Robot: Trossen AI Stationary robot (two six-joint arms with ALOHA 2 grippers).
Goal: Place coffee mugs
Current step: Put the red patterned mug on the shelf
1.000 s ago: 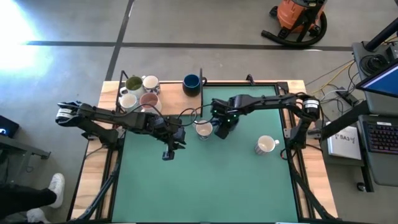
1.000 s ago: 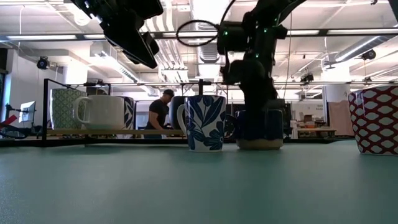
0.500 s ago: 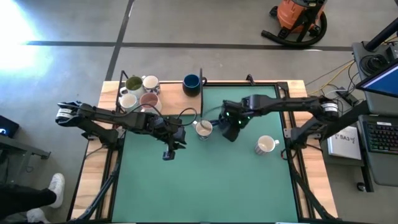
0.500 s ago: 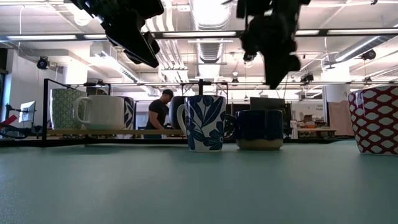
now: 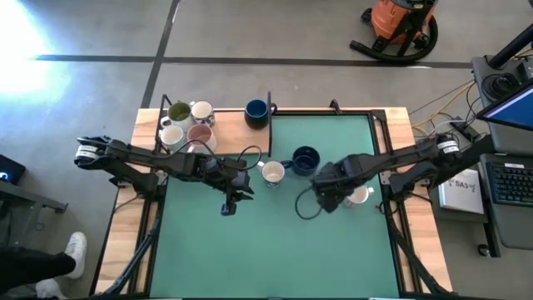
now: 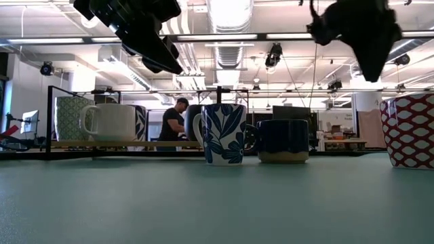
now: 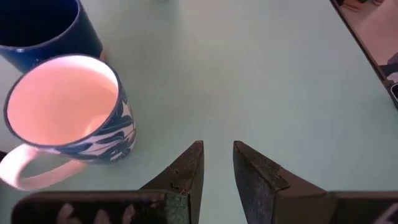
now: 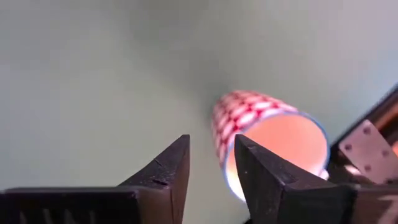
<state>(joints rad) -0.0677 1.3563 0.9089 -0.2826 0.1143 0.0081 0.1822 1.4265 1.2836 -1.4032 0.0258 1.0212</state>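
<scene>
Left gripper (image 5: 230, 202): it hangs above the green mat (image 5: 266, 250), at about 8 o'clock from the blue-leaf mug (image 5: 271, 173). Its fingers (image 7: 186, 171) are a small way apart and hold nothing.
Right gripper (image 5: 326, 200): it hangs over the mat just at 9 o'clock of the red-patterned mug (image 5: 360, 195). Its fingers (image 8: 168, 168) are a little apart with nothing between them.
Blue-leaf mug: it stands near the mat's middle, white inside.
Navy mug (image 5: 306, 159): it stands just at 2 o'clock of the blue-leaf mug.
Red-patterned mug: it stands alone toward 3 o'clock on the mat.
Rack mugs (image 5: 185, 123): four sit close together on the wooden board at 10 o'clock.
Dark blue mug (image 5: 256, 111): it sits at the table's far edge, near 12 o'clock.
Person (image 6: 173, 122): stands far back in the room.
</scene>
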